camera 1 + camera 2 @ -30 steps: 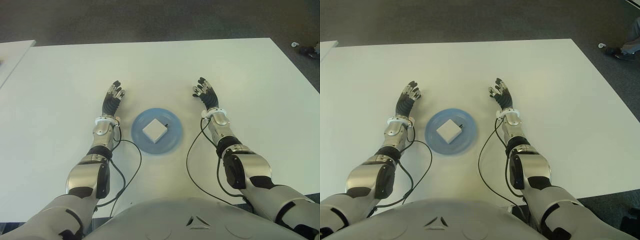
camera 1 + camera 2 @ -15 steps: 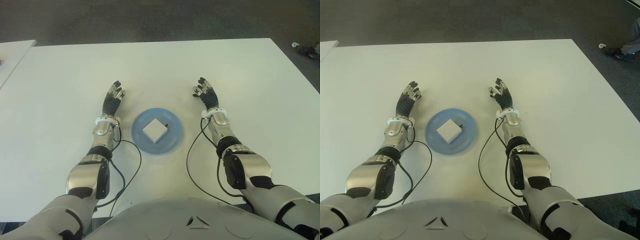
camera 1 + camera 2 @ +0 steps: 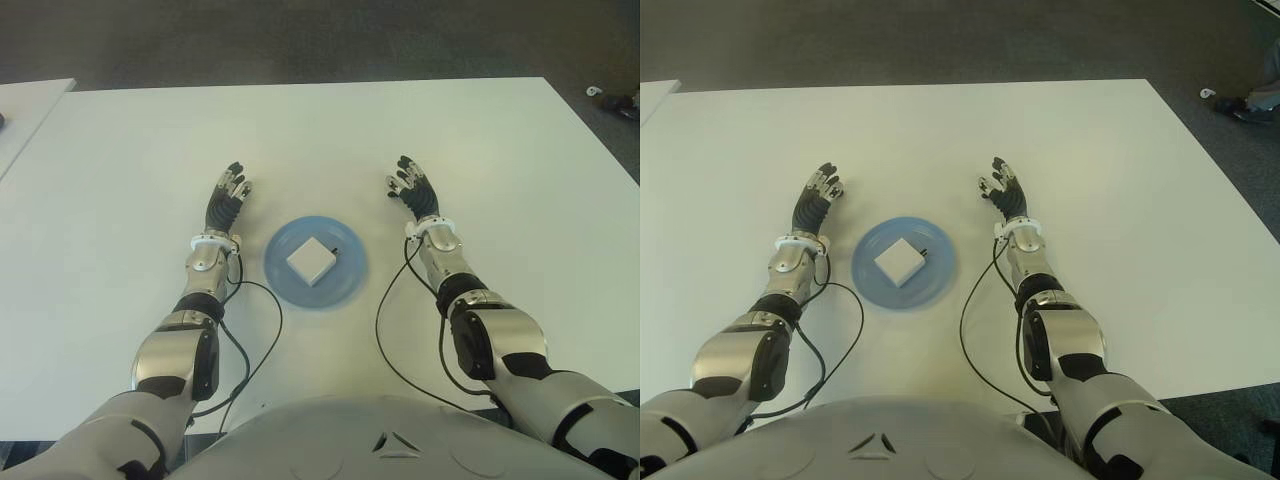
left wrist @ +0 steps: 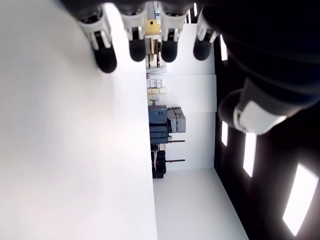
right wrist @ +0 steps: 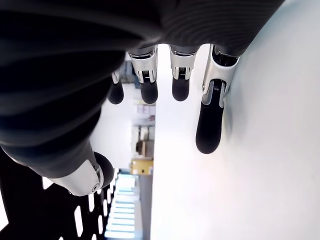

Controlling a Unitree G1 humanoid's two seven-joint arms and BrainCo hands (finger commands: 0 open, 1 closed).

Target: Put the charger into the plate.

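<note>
I see the white charger (image 3: 310, 261) sitting in the blue plate (image 3: 345, 285); my left hand (image 3: 226, 200) and right hand (image 3: 413, 189) flank it, fingers extended, holding nothing, plug side unclear.

We see even, bright overhead light on the white counter (image 3: 120, 180), with soft, faint shadows. In our wrist views the counter glares to pure white, and the close fingers (image 5: 209, 131) are sharp.
</note>
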